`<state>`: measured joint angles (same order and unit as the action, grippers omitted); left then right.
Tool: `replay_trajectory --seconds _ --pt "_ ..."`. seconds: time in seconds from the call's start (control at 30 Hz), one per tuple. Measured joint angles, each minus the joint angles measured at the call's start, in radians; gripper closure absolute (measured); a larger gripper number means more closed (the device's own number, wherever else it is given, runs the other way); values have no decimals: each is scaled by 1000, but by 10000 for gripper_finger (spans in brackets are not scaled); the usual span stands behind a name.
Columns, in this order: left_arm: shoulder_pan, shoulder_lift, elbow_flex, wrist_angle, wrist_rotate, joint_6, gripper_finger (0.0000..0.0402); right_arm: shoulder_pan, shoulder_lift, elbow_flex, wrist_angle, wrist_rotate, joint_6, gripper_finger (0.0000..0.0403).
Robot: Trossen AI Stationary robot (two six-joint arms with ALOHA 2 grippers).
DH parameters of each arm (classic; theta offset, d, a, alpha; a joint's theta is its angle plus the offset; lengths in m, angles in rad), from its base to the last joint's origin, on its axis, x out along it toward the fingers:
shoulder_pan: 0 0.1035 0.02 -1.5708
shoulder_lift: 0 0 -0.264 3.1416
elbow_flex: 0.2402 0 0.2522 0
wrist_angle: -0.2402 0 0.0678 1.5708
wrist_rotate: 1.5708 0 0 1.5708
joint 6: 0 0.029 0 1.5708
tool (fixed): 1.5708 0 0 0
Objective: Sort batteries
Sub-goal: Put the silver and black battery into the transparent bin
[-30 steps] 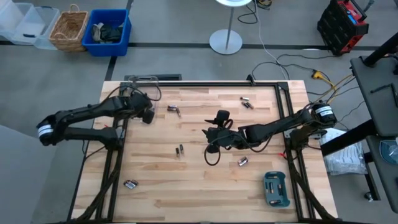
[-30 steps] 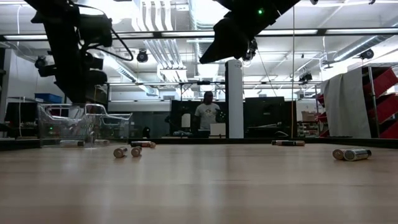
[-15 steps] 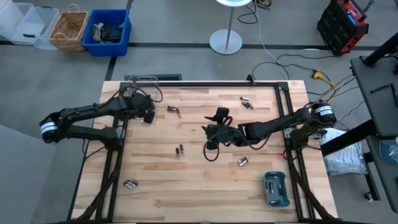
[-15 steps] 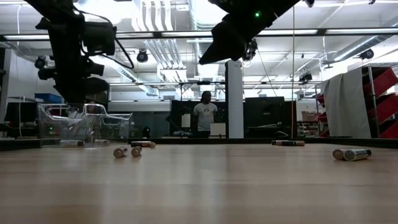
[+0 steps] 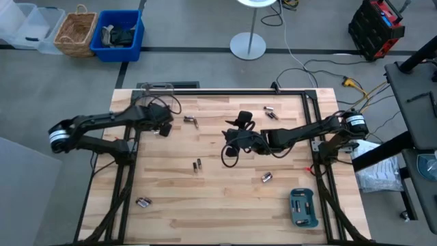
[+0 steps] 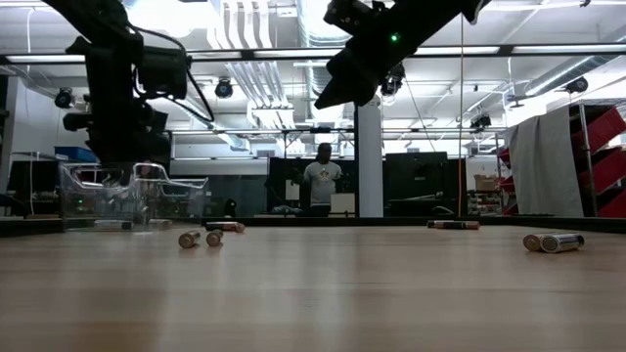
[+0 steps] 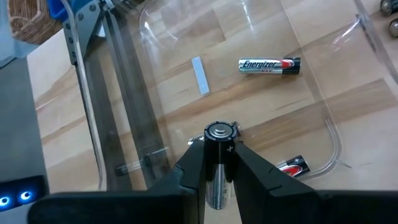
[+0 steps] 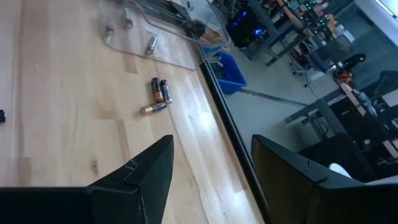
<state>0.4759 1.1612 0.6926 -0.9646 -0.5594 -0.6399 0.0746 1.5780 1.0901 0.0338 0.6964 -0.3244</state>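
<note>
My left gripper point(image 7: 217, 163) is shut on one of the batteries point(image 7: 219, 140), above the clear plastic box point(image 7: 261, 106). The box holds an Energizer cell point(image 7: 268, 65) and a second cell point(image 7: 292, 165). In the high view this gripper point(image 5: 164, 127) hangs at the table's far left. My right gripper point(image 5: 232, 142) is open and holds nothing, raised over the table's middle point(image 6: 342, 83). Loose batteries lie on the wood point(image 5: 190, 121) point(image 5: 198, 165) point(image 5: 142, 202) point(image 5: 266, 177) point(image 5: 270, 112). My left gripper pinches a battery's body point(image 7: 216, 177) between its two fingers. The cell stands crosswise to the fingers, and its silvery capped end point(image 7: 219, 132) points toward the wrist camera. It hangs clear of the box floor and the table.
A teal tray point(image 5: 303, 208) sits at the near right corner. Black rails frame the table's edges point(image 5: 311, 102). Past the far edge stand a blue bin point(image 5: 120, 34) and a wicker basket point(image 5: 75, 31). A person point(image 6: 323, 181) stands in the room behind.
My right gripper has moved toward the table's far edge and stayed open. My left arm has shifted a little toward the right, still shut on its battery.
</note>
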Motion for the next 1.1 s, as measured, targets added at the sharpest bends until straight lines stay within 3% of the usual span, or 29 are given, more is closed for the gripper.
replay_trajectory --seconds 0.5,0.87,1.1 --pt "0 41 2 6 -1 -3 362 1 0 0 -45 0 28 197" --pt "0 9 0 6 -9 -32 308 1 0 0 -55 0 38 197" --pt "-2 2 0 17 -36 -15 294 1 0 0 -83 0 64 197"
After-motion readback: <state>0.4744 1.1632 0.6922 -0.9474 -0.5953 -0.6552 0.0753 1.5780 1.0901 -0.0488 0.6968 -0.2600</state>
